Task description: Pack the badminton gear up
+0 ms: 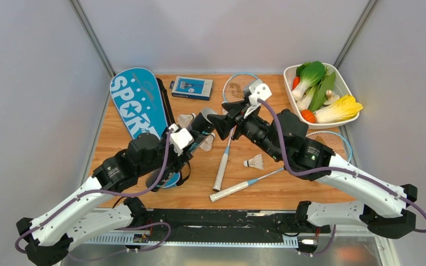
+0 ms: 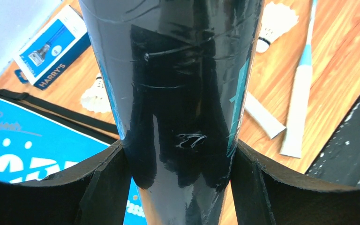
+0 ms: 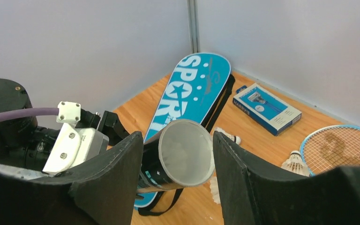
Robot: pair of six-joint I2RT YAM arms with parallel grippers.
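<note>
My left gripper (image 1: 195,132) (image 2: 180,154) is shut on the long black tube (image 1: 169,169) (image 2: 178,70) and holds it tilted above the table. The tube's lidded end (image 3: 186,152) faces my right gripper (image 1: 224,119) (image 3: 177,136), which is open and empty with its fingers to either side of the lid. The lid is pale. The blue "SPORT" cover (image 1: 138,102) (image 3: 192,89) lies at the back left. Two light-blue rackets (image 1: 224,160) (image 1: 255,180) lie in the middle. Shuttlecocks lie on the wood (image 1: 186,119) (image 1: 254,162) (image 1: 207,143).
A small blue box (image 1: 191,87) (image 3: 267,108) lies at the back, beside the cover. A white tray (image 1: 345,119) of vegetables stands at the back right. Grey walls close in the table on three sides.
</note>
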